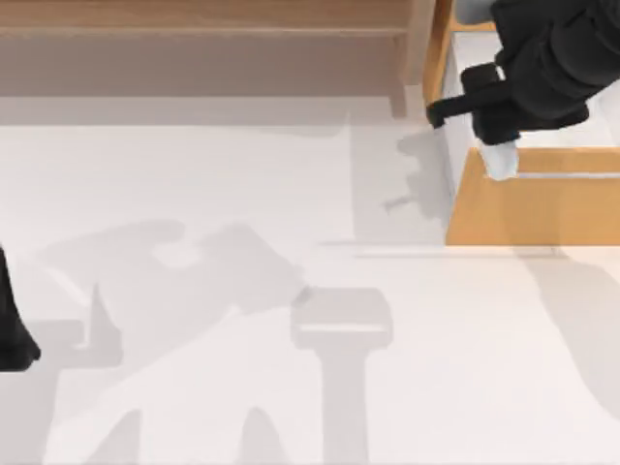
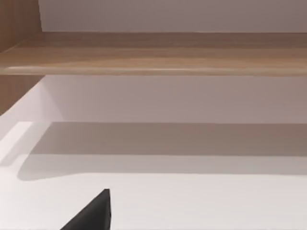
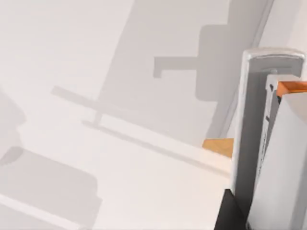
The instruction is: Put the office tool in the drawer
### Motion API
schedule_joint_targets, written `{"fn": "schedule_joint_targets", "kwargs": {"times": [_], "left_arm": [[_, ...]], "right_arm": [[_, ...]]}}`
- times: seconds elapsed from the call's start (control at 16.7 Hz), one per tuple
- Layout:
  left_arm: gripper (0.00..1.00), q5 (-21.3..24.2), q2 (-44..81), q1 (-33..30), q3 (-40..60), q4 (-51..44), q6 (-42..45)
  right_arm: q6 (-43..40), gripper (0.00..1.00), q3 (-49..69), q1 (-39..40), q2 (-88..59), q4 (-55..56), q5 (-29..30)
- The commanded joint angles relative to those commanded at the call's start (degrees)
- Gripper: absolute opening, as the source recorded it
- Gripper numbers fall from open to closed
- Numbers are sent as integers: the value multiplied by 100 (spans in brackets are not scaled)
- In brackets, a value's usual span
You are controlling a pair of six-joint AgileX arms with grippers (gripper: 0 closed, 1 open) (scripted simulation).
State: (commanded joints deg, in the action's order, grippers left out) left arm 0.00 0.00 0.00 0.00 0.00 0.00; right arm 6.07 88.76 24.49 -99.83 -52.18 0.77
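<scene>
A white table is spreading below me, a long pale wooden shelf running along its far edge. At far right the drawer is standing open, orange-tan front facing me. My right gripper is hovering over its front edge, fingers closed on the silver-grey office tool. My left arm is sitting parked at the left edge
</scene>
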Motion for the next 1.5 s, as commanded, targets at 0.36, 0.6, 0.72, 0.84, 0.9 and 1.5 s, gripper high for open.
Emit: {"fn": "schedule_joint_targets", "kwargs": {"times": [0.36,0.6,0.72,0.84,0.9,1.5], "left_arm": [[100,0,0,0,0,0,0],[100,0,0,0,0,0,0],[100,0,0,0,0,0,0],[100,0,0,0,0,0,0],[100,0,0,0,0,0,0],[100,0,0,0,0,0,0]], "right_arm": [[-354,0,1262,-842,-769,-235,-6],[-411,0,2032,-1237,-1370,-423,6],[-389,0,2331,-1432,-1715,-565,23],[-332,0,2631,-1594,-2133,-804,33],[-263,0,2771,-1643,-2395,-980,33],[304,0,3633,-1657,-4036,-2267,6]]}}
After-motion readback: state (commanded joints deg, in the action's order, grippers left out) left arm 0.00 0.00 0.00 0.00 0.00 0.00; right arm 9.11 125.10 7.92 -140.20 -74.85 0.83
